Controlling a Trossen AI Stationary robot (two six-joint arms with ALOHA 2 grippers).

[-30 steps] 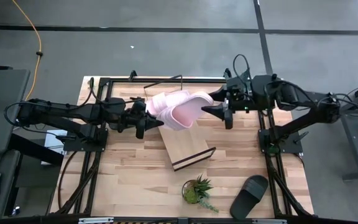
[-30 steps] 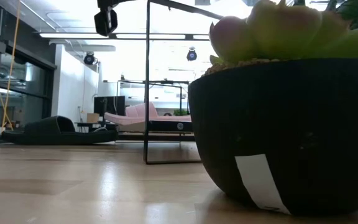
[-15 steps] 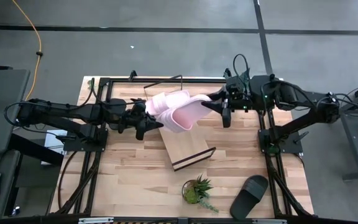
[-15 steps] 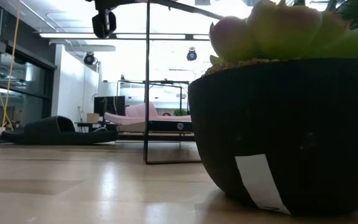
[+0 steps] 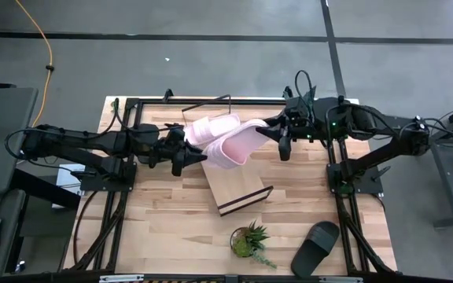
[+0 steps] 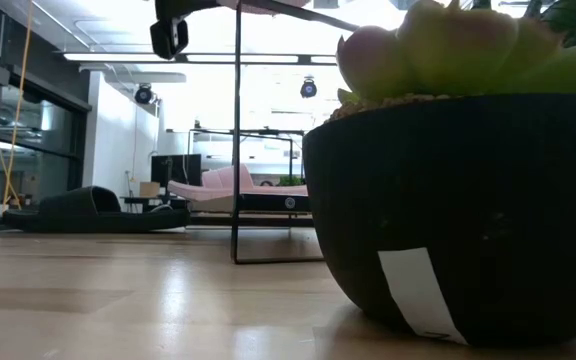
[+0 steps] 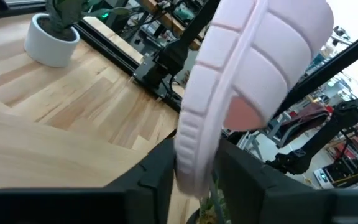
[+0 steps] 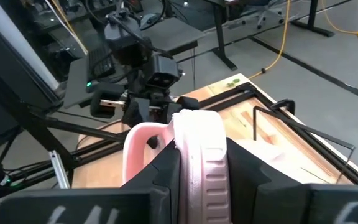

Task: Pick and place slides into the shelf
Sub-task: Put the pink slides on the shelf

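Note:
A pale pink slide (image 5: 238, 145) hangs in the air over the shelf (image 5: 238, 187), between my two grippers. My right gripper (image 5: 276, 135) is shut on its right-hand end. My left gripper (image 5: 185, 154) stands open at its left-hand end, with the sole's edge (image 7: 194, 149) between the fingers and a narrow gap on one side. A second pink slide (image 5: 209, 127) rests sole-down on the shelf's far part and also shows in the low view (image 6: 230, 183). A black slide (image 5: 314, 248) lies flat on the table at the near right. My right gripper pinches the slide's sole rim (image 8: 199, 146) between its two fingers, at the end toward the table's right. The fingers come in about level from the right. The slide is lifted clear and turned on its edge, with its strap (image 8: 139, 148) to one side. Whether my left gripper touches the slide, I cannot tell.
The shelf's black wire frame (image 5: 211, 102) rises at the far side. A potted green plant (image 5: 248, 240) stands near the front edge, and its dark pot (image 6: 448, 210) fills the low view. A white-potted plant (image 7: 51, 40) stands on the table beyond my left gripper.
My right gripper has shut on the held slide's right end. The slide has stayed in the air over the shelf.

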